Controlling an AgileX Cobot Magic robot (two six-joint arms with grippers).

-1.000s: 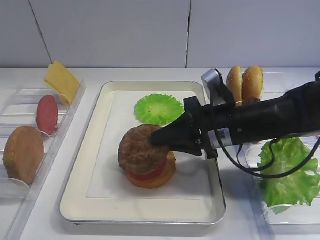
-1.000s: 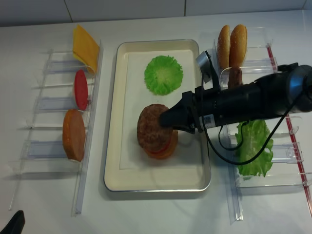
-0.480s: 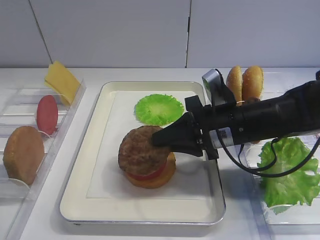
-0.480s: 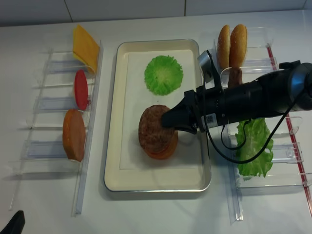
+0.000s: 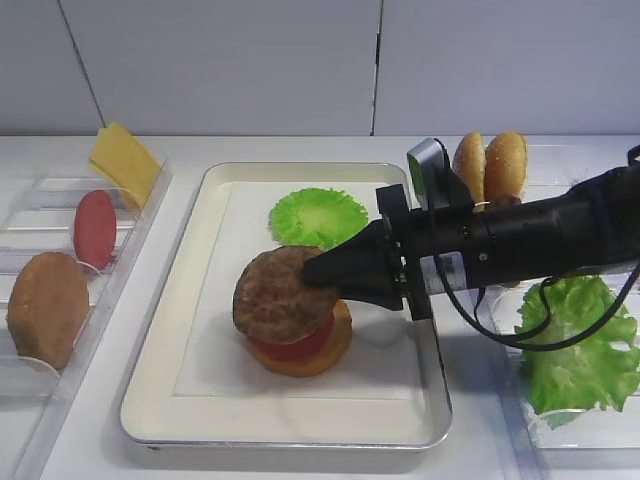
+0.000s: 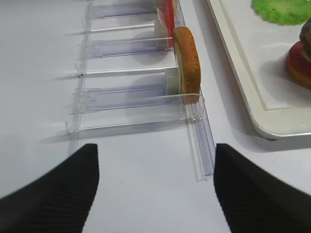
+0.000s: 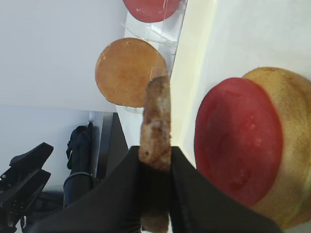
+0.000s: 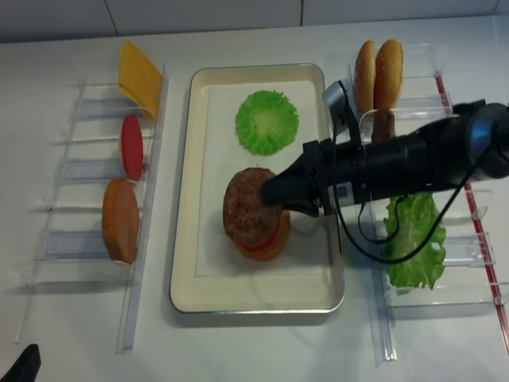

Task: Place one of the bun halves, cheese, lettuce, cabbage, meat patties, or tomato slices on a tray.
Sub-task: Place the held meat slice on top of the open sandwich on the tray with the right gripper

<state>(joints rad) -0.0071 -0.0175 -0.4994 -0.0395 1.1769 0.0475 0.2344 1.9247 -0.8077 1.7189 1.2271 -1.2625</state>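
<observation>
Setting a meat patty (image 5: 277, 295) onto the stack on the tray (image 5: 190, 280).
My right gripper (image 5: 318, 272) pinches the patty's edge, just above the tomato slice (image 7: 238, 145) and bun half (image 7: 286, 145); next I lower it flat, then let go.

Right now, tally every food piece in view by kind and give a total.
Bun halves: 4
Tomato slices: 2
Meat patties: 2
Cheese: 1
Lettuce: 1
Cabbage: 1
Total: 11
</observation>
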